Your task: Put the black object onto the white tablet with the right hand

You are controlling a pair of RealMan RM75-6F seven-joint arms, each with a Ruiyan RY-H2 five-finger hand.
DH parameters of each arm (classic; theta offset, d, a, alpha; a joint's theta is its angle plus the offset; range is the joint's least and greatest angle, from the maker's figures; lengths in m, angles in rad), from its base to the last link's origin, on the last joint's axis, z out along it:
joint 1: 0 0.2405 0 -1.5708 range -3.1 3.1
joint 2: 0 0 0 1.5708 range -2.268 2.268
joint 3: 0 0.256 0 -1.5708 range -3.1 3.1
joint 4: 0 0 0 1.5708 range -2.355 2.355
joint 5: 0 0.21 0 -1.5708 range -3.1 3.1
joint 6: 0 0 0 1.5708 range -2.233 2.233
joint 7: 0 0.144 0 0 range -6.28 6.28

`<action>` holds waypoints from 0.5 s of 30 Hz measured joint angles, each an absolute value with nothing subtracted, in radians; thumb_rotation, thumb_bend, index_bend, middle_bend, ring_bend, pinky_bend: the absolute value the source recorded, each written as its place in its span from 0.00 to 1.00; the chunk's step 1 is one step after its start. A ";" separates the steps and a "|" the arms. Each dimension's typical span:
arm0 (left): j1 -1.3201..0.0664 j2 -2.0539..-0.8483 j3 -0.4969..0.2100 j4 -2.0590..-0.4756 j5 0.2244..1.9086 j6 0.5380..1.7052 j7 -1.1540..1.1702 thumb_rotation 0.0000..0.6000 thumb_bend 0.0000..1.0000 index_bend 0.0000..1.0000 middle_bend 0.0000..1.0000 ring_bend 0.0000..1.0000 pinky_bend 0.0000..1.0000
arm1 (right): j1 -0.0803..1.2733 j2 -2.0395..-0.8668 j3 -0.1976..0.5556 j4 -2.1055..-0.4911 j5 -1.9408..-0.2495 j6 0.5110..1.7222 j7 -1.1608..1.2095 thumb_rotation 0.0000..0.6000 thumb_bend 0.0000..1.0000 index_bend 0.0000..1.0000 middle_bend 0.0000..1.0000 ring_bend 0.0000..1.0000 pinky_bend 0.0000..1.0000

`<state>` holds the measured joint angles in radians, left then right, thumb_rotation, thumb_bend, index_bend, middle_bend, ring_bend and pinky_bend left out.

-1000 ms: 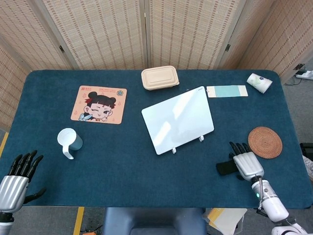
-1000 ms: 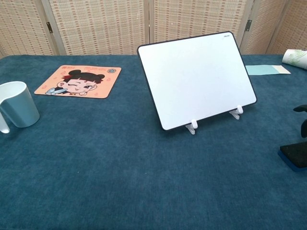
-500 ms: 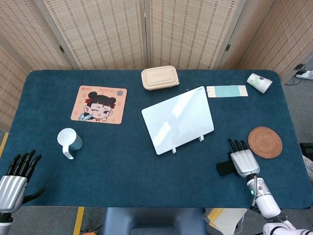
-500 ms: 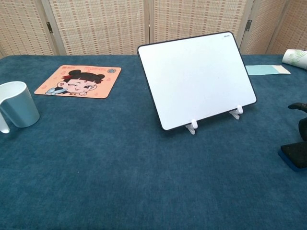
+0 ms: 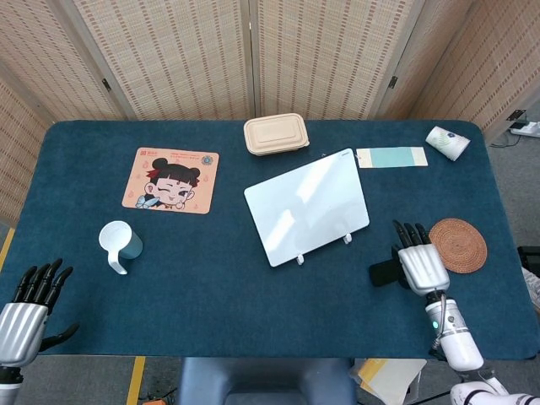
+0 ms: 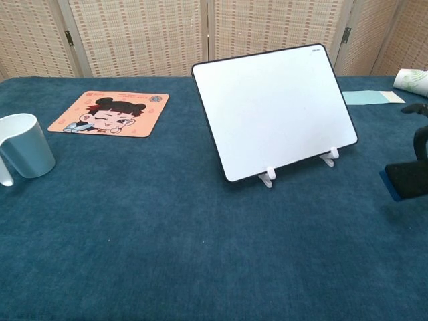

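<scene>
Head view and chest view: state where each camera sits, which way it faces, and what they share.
Head view: high above the near edge, looking steeply down on the table; shows left hand and right hand holding the black object.
Chest view: low at the near edge, facing across toward the screens; only right hand at the frame edge.
Shared: white tablet, black object.
</scene>
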<state>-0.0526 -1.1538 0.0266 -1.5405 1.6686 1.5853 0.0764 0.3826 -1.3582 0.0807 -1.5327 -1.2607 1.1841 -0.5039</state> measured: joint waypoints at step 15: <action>-0.059 -1.138 0.028 -1.537 1.665 1.572 0.033 1.00 0.18 0.07 0.04 0.04 0.00 | 0.576 -1.630 0.298 -1.314 -1.186 1.183 -0.494 1.00 0.19 0.55 0.05 0.03 0.07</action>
